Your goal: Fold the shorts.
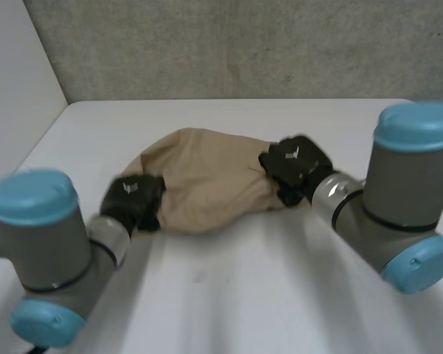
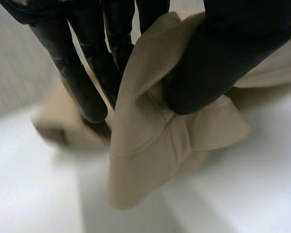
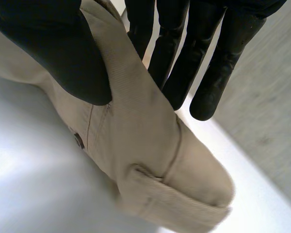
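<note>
— Arms first, being nearest in the head view: how are they placed?
— At either near side of the table (image 1: 244,295) the left arm (image 1: 44,251) and the right arm (image 1: 406,199) are seen, both reaching inward. Between them, near the table's middle, the tan shorts (image 1: 207,181) are held up, spread out. The left hand (image 1: 135,199) is set on their left edge and the right hand (image 1: 295,166) on their right edge. A grey wall (image 1: 244,44) is seen behind.

— And in the left wrist view?
— A fold at the edge of the shorts (image 2: 145,145) is pinched between the thumb (image 2: 223,63) and the fingers (image 2: 82,82), so the left hand is closed on the cloth. The fold is seen hanging below the pinch, over the table.

— What is shown in the right wrist view?
— The same sort of hold: the cloth's edge (image 3: 145,145) is clamped between the right hand's thumb (image 3: 63,53) and its straight fingers (image 3: 213,73). A dark button (image 3: 79,141) is seen on the cloth just below the thumb, and a stitched band hangs at the fold's end.
</note>
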Robot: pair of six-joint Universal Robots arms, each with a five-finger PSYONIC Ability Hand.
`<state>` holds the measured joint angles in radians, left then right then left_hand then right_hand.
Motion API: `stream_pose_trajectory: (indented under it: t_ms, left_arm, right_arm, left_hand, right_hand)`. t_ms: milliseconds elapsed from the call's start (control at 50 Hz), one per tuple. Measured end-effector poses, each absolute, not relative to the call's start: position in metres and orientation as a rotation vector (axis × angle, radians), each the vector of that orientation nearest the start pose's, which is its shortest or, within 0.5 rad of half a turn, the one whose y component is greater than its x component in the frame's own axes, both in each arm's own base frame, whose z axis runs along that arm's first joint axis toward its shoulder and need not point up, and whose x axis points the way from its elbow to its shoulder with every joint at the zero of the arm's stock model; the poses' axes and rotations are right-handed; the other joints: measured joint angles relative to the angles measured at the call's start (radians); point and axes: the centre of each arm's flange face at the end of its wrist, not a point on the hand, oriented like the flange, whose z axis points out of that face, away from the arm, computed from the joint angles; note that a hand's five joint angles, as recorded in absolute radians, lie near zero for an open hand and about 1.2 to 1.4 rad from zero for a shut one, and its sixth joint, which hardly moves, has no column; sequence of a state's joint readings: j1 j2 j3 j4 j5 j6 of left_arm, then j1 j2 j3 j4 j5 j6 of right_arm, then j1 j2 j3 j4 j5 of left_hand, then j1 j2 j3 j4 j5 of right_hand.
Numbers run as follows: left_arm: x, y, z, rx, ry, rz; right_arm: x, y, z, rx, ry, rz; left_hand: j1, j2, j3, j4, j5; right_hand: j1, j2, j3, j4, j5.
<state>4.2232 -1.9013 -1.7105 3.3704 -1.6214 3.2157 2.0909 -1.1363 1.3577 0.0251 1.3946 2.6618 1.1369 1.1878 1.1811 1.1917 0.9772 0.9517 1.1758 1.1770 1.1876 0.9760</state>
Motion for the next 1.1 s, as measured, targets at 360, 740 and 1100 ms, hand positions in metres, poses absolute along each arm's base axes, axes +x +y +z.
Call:
stream_pose_trajectory:
  t_ms: [360,740,1100]
  left_arm:
    - [-0.263,-0.218,0.309,1.144,2.014,-2.018]
    - [-0.31,-0.339,0.309,0.931,1.567,-2.139]
    - [-0.305,-0.325,0.38,0.489,1.116,-2.597]
  right_arm:
    - [0.301,-0.226,0.327,-1.534,1.888,-1.99]
    - [0.36,-0.336,0.316,-1.303,1.646,-2.522]
    - [0.356,-0.329,0.369,-0.975,1.206,-2.84]
  left_hand:
    - [0.0,0.007,0.008,0.006,0.0]
    - [0.0,0.008,0.009,0.006,0.0]
    - [0.0,0.008,0.009,0.006,0.0]
  right_hand:
    - [0.0,0.0,0.0,0.004,0.0]
    - [0.0,0.0,0.0,0.004,0.0]
    - [0.0,0.0,0.015,0.004,0.018]
